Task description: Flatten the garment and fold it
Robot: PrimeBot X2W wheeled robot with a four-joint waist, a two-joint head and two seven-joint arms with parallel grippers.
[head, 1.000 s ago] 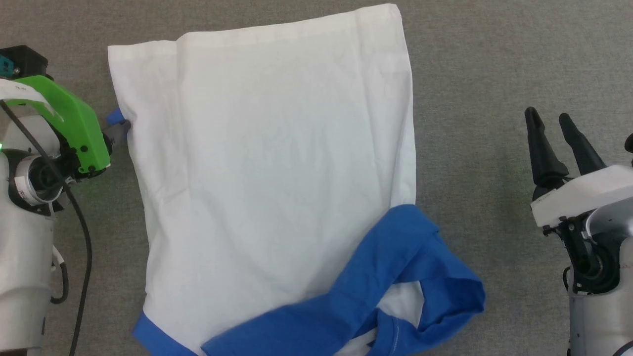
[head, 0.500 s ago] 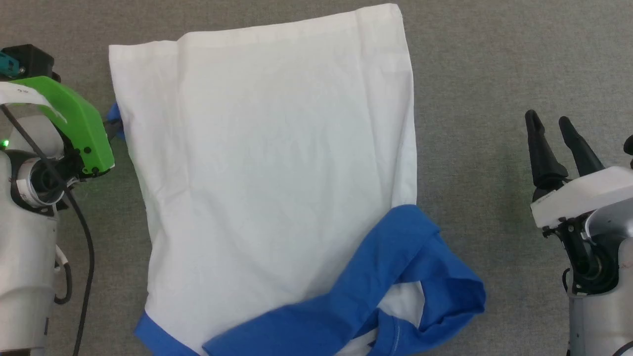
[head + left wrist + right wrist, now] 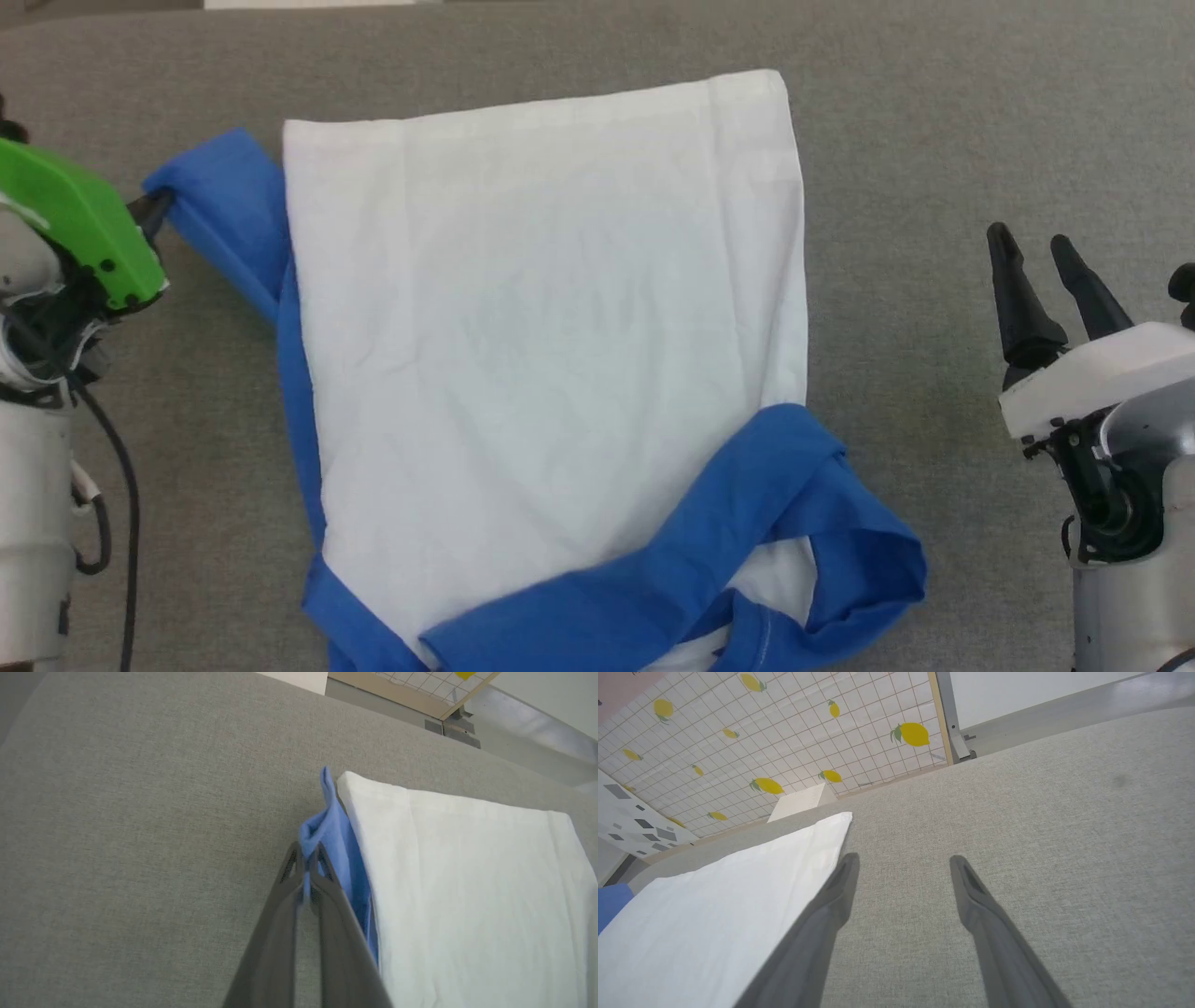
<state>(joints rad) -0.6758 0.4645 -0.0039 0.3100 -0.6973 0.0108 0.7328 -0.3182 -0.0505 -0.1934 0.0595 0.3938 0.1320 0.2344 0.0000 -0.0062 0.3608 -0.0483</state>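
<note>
Grey fabric surface (image 3: 943,131) carried the garment (image 3: 551,355): white body flat at centre, blue sleeves bunched at the near edge and left. In the head view a green wrist bracket (image 3: 75,224) partly hid the grasp. The left wrist view showed the left end effector (image 3: 308,851) pinched on the left sleeve (image 3: 334,835). Right end effector (image 3: 903,861) stood wide, holding nothing, apart from the garment. A lemon-print tiled panel (image 3: 784,742) stood beyond.
</note>
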